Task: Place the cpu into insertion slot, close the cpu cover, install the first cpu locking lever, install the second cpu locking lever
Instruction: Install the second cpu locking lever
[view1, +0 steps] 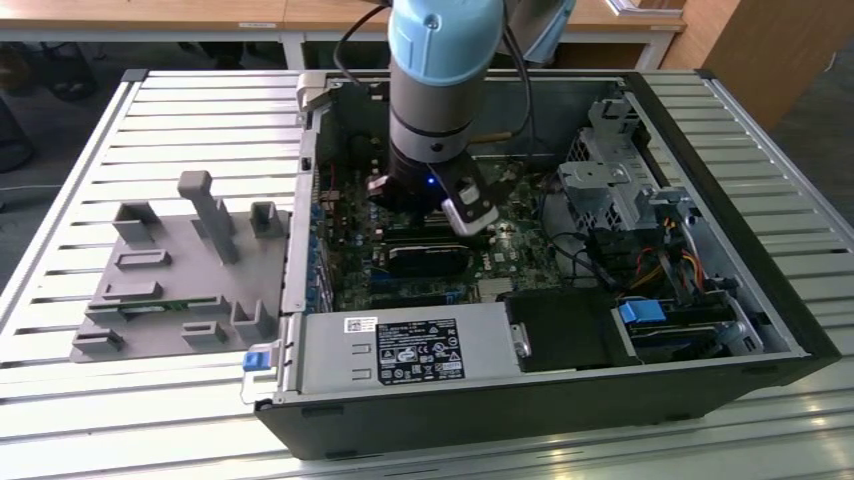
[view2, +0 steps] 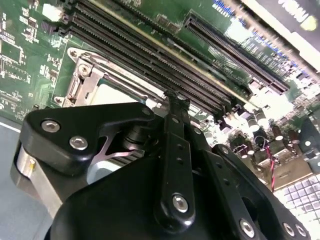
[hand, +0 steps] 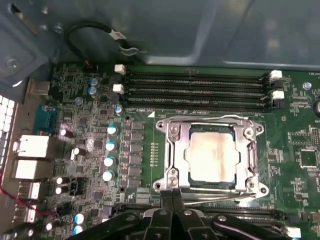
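Black two-finger gripper (hand: 172, 196) pinched closed, empty, at thin silver lever (hand: 220, 196) beside silver-topped cpu (hand: 212, 157); press lever squarely, avoid slipping.

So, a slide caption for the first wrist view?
Gripper at the edge of the closed cpu cover, cpu seated beneath.

The cpu (hand: 211, 156) sits in the insertion slot (hand: 186, 156); cpu cover (hand: 252, 152) over it.
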